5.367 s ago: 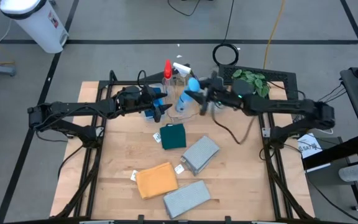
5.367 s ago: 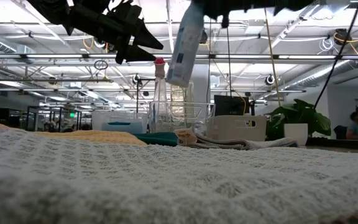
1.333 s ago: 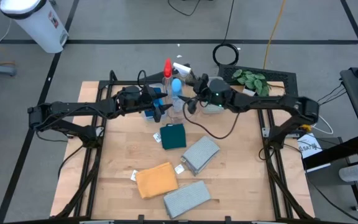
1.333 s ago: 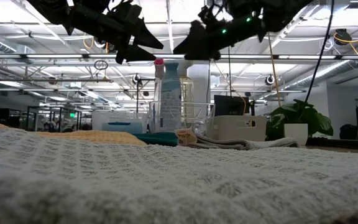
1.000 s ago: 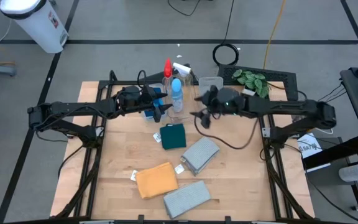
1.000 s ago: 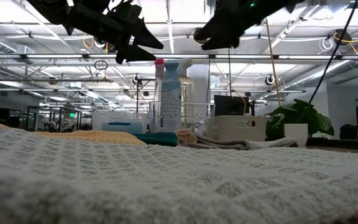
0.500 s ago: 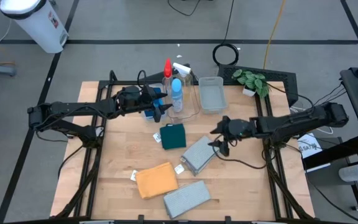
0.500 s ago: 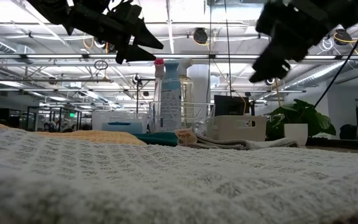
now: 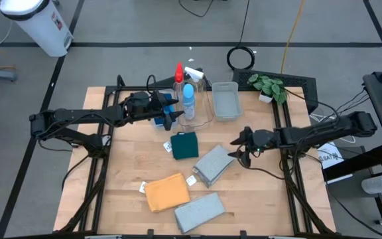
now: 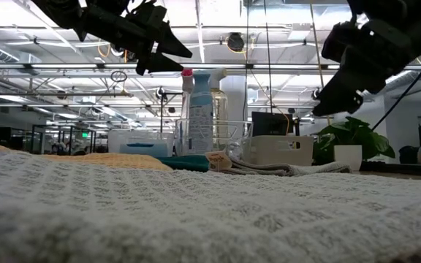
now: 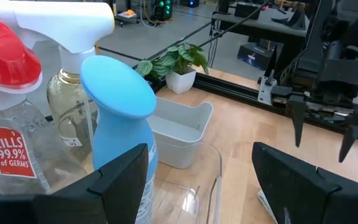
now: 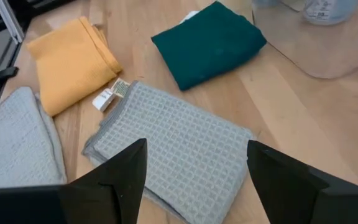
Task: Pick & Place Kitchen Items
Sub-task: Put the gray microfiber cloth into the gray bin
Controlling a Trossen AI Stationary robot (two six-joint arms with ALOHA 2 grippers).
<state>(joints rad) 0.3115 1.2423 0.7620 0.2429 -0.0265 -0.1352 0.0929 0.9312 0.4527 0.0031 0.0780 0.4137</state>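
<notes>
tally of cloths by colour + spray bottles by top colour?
Grey cloths: 2
Orange cloth: 1
Dark-green cloth: 1
Red-top bottle: 1
Blue-top bottle: 1
White-top bottle: 1
Total: 7

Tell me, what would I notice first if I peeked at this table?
Probably the bright spray bottles bunched at the table's far edge: a blue-topped bottle beside a red-topped one. Then the orange cloth near the front, and the right gripper, open above a grey cloth.
</notes>
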